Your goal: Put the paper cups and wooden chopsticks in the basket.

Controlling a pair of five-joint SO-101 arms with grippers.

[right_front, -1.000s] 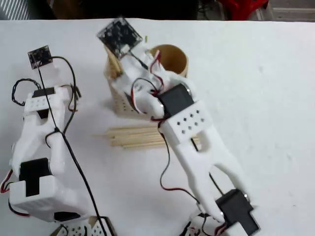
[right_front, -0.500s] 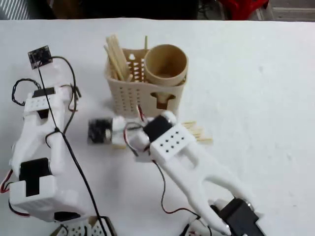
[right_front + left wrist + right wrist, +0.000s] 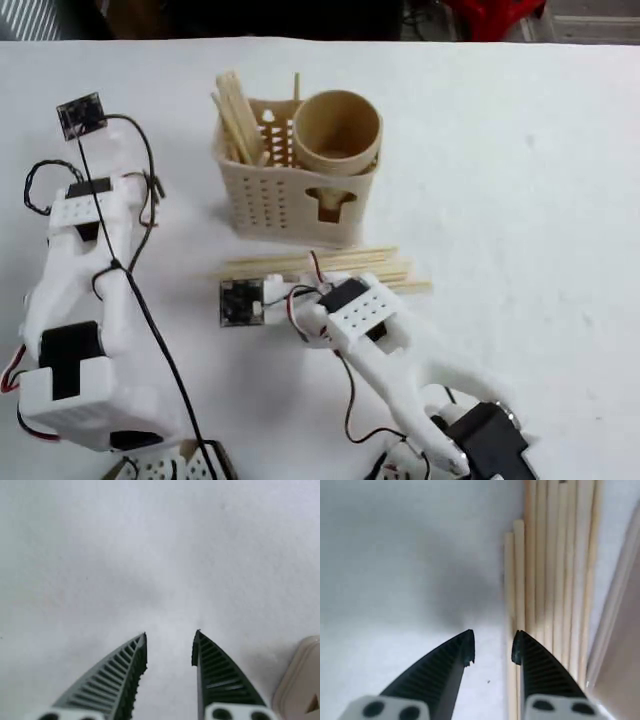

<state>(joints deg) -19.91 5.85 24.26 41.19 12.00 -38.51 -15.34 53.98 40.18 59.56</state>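
Observation:
A cream slotted basket (image 3: 285, 200) stands at the table's back middle, holding a paper cup (image 3: 337, 130) and several wooden chopsticks (image 3: 235, 110) upright. More chopsticks (image 3: 320, 266) lie side by side on the table just in front of it. My right arm (image 3: 365, 320) is low over their near side. My right gripper (image 3: 492, 640) is open and holds nothing, with one fingertip over the nearest chopsticks, partway along their length. My left gripper (image 3: 171, 634) is open over bare table, with the basket's corner (image 3: 302, 680) off to one side.
The left arm (image 3: 80, 250) lies along the table's left side with black cables trailing over it. White tabletop stretches free to the right of the basket and to the front right. The basket's wall (image 3: 625, 630) runs close behind the loose chopsticks.
My right arm has pulled back from above the basket and come down toward the front, beside the loose chopsticks. The left arm has not moved.

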